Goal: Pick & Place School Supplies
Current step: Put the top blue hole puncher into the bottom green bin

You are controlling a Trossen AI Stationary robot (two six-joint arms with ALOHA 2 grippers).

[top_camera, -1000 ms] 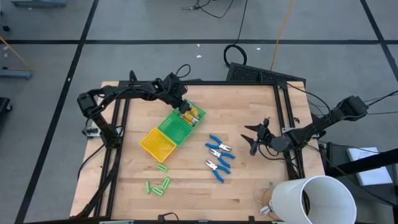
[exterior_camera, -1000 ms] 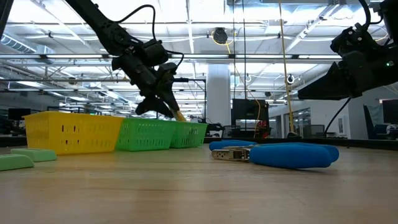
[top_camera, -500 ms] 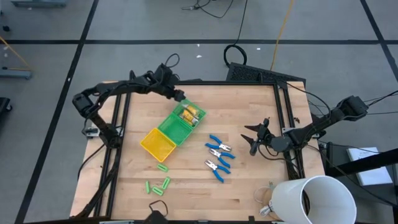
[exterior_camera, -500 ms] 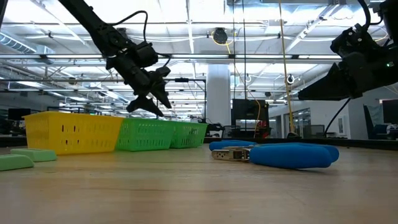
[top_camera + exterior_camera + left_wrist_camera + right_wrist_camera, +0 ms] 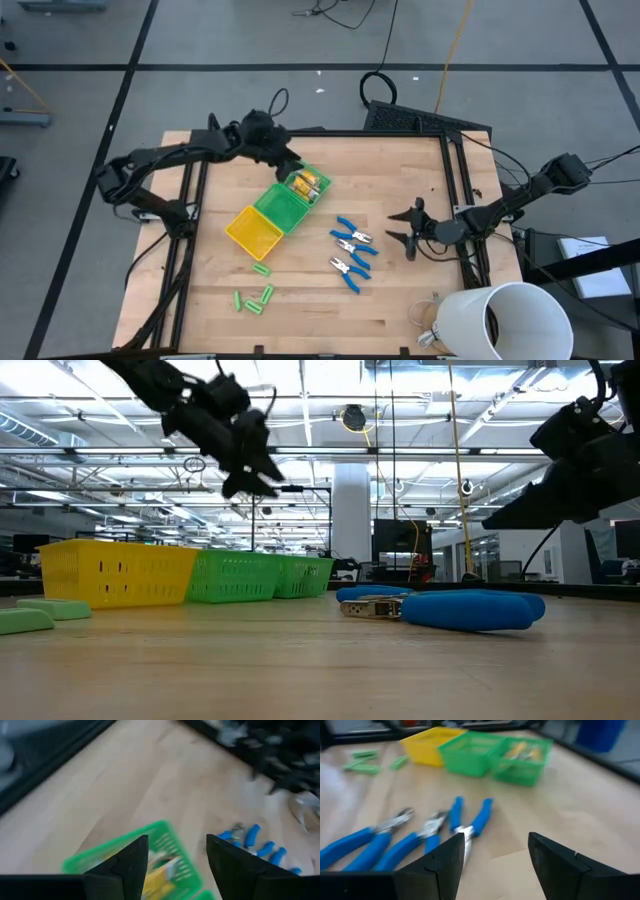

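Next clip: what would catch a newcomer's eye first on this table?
The green-and-yellow tray lies diagonally left of centre, with yellow-orange pieces in its end compartment below the empty left gripper. Three blue-handled tools lie beside it near the right gripper, light-green sticks sit nearer the front edge, and a big white cup fills the front right corner.

On the table the compartment tray is the landmark: oblong pieces lie in its far end compartment. Three scissor-like tools lie to its right, short sticks in front of it, and the big cup stands well apart at the front right corner
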